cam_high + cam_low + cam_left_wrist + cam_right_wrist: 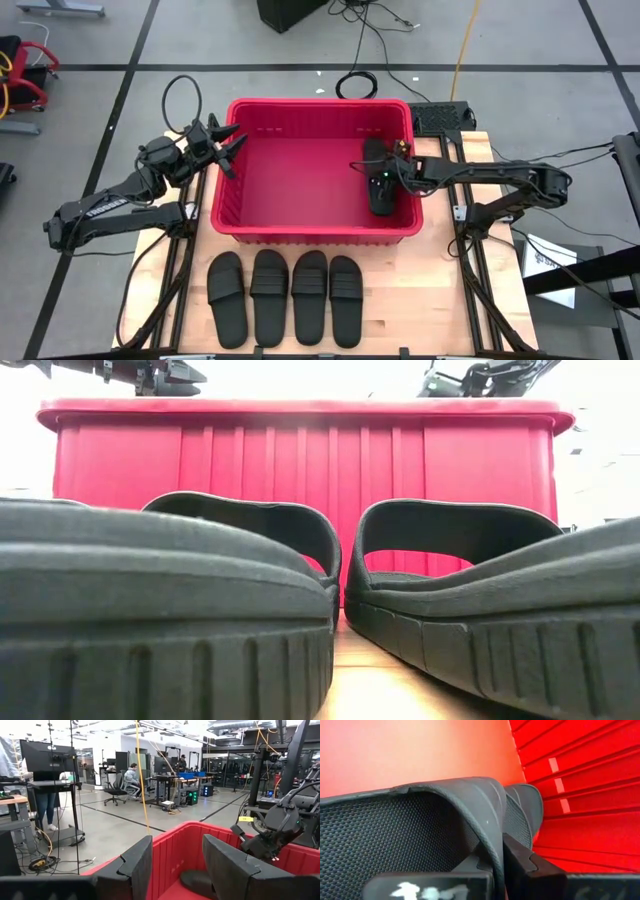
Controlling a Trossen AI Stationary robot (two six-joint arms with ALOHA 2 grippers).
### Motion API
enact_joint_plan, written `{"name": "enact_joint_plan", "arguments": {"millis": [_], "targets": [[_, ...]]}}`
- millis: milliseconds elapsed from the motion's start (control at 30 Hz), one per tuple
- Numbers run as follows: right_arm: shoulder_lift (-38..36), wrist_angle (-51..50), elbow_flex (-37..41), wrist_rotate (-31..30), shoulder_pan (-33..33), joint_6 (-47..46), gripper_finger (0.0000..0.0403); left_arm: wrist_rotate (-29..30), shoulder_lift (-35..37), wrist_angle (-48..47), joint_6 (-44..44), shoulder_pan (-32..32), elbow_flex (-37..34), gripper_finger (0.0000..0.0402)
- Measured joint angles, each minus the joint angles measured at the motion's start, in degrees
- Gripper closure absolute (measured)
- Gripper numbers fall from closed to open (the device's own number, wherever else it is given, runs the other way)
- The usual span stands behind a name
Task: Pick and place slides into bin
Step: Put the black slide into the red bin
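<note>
The red bin [250, 215] stands in the middle of the table. Several black slides [290, 297] lie side by side on their soles along the near edge, and they loom large in the low view [200, 590]. My right gripper [385, 178] reaches down into the bin near its right wall, shut on another slide [382, 200], which also shows in the left wrist view [197, 881]. My left gripper [225, 145] stands open over the bin's far left rim, holding nothing. My right gripper pinches the slide's strap at its edge [492, 840] between its two fingers, one finger [470, 865] under the strap and one [530, 862] outside it. The fingers slant down from the table's right side. The slide sits low in the bin; whether it rests on the floor I cannot tell.
The bin's floor left of the held slide is bare red plastic [300, 175]. The bin's near wall [300, 460] rises behind the row of slides. Dark frame rails [470, 270] run along the table's sides. Beyond the table are desks and seated people [132, 775].
</note>
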State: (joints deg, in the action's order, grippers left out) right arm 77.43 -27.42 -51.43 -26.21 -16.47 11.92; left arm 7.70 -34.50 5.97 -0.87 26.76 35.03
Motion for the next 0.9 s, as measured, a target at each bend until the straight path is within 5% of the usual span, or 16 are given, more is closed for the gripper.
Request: {"name": "enact_joint_plan", "arguments": {"millis": [900], "targets": [[-0.35,-5.73,-1.72,2.02,-0.33,-5.22,0.0393,0.07,0.0,-0.27,0.73,0.0,0.0,0.0222]]}}
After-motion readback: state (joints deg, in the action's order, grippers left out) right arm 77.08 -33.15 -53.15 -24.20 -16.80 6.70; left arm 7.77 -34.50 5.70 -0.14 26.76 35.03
